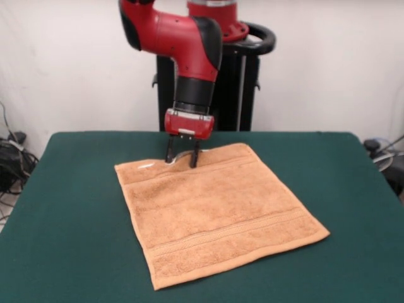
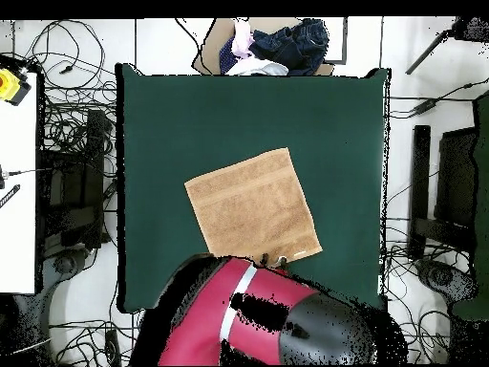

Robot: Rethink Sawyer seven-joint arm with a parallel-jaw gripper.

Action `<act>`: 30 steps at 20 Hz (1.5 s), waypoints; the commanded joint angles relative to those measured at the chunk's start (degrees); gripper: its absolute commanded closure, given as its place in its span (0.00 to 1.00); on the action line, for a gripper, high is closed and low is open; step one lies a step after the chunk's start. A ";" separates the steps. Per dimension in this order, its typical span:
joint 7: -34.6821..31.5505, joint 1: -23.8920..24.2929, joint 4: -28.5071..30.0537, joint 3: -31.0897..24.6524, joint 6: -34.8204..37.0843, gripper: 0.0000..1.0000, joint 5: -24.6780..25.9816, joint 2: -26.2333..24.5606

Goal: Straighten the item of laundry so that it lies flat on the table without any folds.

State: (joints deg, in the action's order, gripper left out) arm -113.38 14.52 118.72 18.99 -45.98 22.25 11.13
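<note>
Cables (image 2: 72,143) lie on the floor left of the table (image 1: 69,208). The towel (image 1: 218,211) lies flat at table centre, turned so its corners point diagonally. The gripper (image 1: 182,158) stands at the towel's far edge, jaws fully open; contact unclear. A pile of clothes (image 2: 277,46) sits beyond the table.

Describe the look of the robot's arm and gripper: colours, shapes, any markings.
The arm has bulky, rounded glossy red shells with black joint sections and a black cylindrical wrist. A boxy red block with a dark lower face carries the gripper, which has two slim black fingers. A small white marking can be made out on the red block.
</note>
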 commanded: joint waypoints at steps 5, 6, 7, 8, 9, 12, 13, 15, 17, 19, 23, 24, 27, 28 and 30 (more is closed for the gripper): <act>-1.87 -0.86 -6.92 0.72 25.42 0.00 -7.12 -4.70; -1.95 -0.80 -6.81 0.75 25.57 0.00 -6.76 -4.54; -2.07 -0.72 -6.75 0.81 25.62 0.00 -6.49 -4.47; -2.21 -0.82 -6.60 0.96 25.51 0.00 -6.36 -4.48; -2.26 -0.76 -6.44 1.08 25.61 0.00 -6.12 -4.30; -1.96 -0.56 -4.98 1.59 27.13 0.00 -4.97 -2.05; -1.91 -0.58 -4.17 1.82 27.51 0.00 -4.55 -1.30; -1.60 -0.70 -2.27 2.14 29.35 0.00 -3.54 1.75; -1.18 -0.83 -0.72 2.09 32.14 0.00 -2.44 5.45; -0.80 -0.72 0.67 1.84 35.34 0.00 -1.14 9.35; 0.04 0.48 2.43 0.38 42.59 0.00 1.63 17.68; 0.14 0.82 2.61 -0.37 44.04 0.00 2.12 19.20; -0.21 1.64 2.78 -2.92 47.63 0.00 3.01 22.53; -0.52 1.73 2.70 -3.81 48.67 0.00 3.01 23.40; -1.07 2.32 2.62 -5.83 50.28 0.00 2.98 24.90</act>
State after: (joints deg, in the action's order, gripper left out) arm -113.36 15.55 120.74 20.38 -2.18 24.24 29.66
